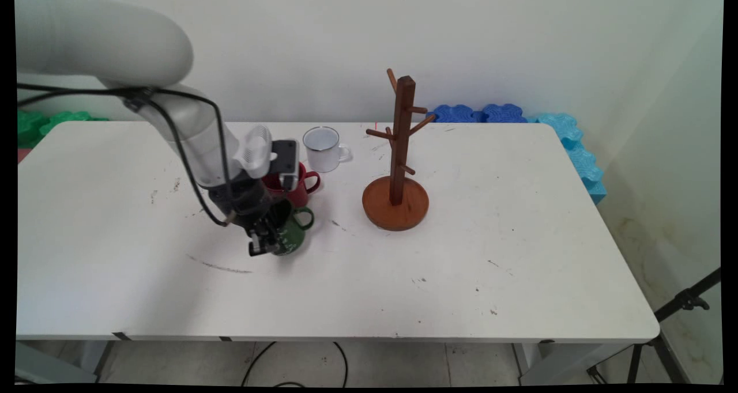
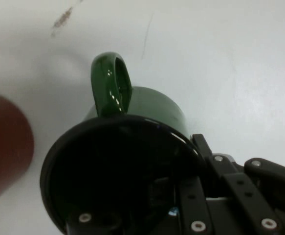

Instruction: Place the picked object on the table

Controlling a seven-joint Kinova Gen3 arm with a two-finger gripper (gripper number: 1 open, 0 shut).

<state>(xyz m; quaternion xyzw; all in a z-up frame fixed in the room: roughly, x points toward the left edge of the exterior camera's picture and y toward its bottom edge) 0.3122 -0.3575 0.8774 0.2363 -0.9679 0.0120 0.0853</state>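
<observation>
White arm [image 1: 190,133], black cables [image 1: 190,168], black jaws.

Dark green mug [image 1: 291,234] with black inside, beside a red mug [image 1: 298,188]; white mug [image 1: 323,149] dark-rimmed behind; reddish-brown wooden mug tree [image 1: 398,168] right; scuffed white table [image 1: 461,266].

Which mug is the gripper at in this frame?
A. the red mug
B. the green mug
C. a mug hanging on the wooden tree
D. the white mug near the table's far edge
B. The gripper is at the rim of the green mug, whose dark opening fills the hand view; the red mug stands just behind it, and the white mug stands farther back.
</observation>
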